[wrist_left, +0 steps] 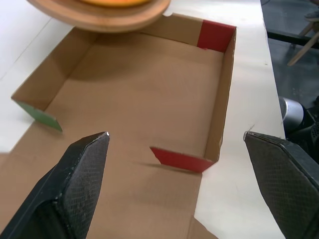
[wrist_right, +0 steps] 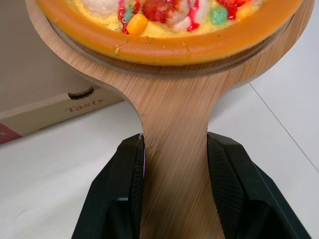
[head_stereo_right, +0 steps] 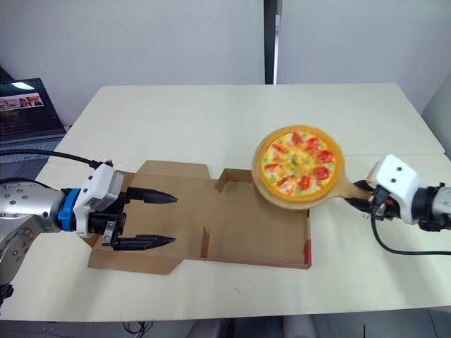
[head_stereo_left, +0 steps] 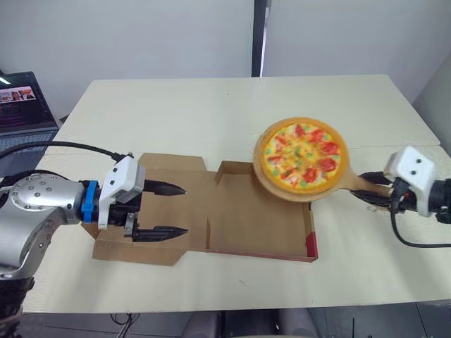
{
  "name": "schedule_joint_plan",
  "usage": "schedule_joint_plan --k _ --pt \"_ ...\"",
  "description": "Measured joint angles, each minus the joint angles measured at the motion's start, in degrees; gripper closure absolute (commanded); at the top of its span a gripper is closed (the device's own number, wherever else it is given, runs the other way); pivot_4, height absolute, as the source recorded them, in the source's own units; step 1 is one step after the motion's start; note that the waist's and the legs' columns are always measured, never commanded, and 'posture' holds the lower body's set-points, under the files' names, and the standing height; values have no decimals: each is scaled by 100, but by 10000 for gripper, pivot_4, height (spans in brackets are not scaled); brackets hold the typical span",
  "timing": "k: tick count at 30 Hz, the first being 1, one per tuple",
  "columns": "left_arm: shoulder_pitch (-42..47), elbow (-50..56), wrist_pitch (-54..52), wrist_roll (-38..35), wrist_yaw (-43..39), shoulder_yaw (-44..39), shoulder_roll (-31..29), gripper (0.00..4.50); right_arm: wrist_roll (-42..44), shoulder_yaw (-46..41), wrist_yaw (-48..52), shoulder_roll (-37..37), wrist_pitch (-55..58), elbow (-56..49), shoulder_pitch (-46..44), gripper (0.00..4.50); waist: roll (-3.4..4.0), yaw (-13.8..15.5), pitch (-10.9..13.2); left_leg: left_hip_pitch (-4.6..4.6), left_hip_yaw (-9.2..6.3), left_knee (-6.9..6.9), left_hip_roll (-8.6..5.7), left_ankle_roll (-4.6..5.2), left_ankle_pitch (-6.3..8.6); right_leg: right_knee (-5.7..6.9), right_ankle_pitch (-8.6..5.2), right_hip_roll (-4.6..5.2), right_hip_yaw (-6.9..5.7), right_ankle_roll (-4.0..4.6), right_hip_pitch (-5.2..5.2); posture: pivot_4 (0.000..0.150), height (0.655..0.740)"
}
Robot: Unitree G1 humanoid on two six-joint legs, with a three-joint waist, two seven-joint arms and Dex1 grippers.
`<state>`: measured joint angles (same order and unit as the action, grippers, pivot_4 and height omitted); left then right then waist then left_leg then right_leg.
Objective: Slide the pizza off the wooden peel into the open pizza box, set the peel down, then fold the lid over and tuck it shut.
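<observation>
The pizza (head_stereo_left: 302,153) with red and green toppings lies on the round wooden peel (head_stereo_left: 350,182), held in the air over the far right corner of the open cardboard pizza box (head_stereo_left: 257,222). My right gripper (wrist_right: 174,184) is shut on the peel's handle, to the right of the box. The flat lid (head_stereo_left: 163,169) extends to the left of the tray. Over the lid hovers my left gripper (head_stereo_left: 173,210), open, its fingertips (wrist_left: 89,154) pointing toward the tray, with nothing between them.
The box rests near the front of a pale table (head_stereo_left: 211,105). A laptop (head_stereo_left: 25,102) with a lit screen stands off the table's far left. A seam in the table runs at the right (head_stereo_left: 394,146).
</observation>
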<state>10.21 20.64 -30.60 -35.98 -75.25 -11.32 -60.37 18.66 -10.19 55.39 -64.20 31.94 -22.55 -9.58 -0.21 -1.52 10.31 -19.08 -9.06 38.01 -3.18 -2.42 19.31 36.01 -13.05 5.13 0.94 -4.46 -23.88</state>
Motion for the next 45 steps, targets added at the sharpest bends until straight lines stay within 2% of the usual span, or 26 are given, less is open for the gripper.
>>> schedule_joint_plan --k 12,26,32,39,45 --pt "-267 378 -118 -82 156 -245 -19 0 -958 810 201 -48 -995 743 -740 29512 -1 -2 1 -62 -2 5 -1 -23 -12 2 4 3 -4 5 -59 1500 7400" --pt "-60 460 -236 -319 305 -186 48 0 -1329 785 161 -30 -1389 1460 -1330 29512 -1 -6 1 -62 -1 8 -1 -23 -13 5 6 3 -4 7 -58 1500 7400" --pt "87 491 -332 -475 366 -180 117 0 -1265 341 43 -28 -1226 1692 -1337 29512 0 -5 0 -63 -2 8 -2 -23 -13 6 10 3 -5 12 -58 1500 7400" --pt "602 722 -808 -1210 738 -161 362 0 -691 -841 -70 237 -190 1306 -381 29512 1 21 -1 -67 -6 17 -5 -23 -13 11 19 4 -6 14 -56 1500 7400" --pt "1004 801 -866 -1332 966 3 608 0 -376 -1708 -351 806 877 767 832 29512 3 25 -3 -61 -3 29 -7 -22 -13 20 23 4 -2 10 -48 1500 7400"
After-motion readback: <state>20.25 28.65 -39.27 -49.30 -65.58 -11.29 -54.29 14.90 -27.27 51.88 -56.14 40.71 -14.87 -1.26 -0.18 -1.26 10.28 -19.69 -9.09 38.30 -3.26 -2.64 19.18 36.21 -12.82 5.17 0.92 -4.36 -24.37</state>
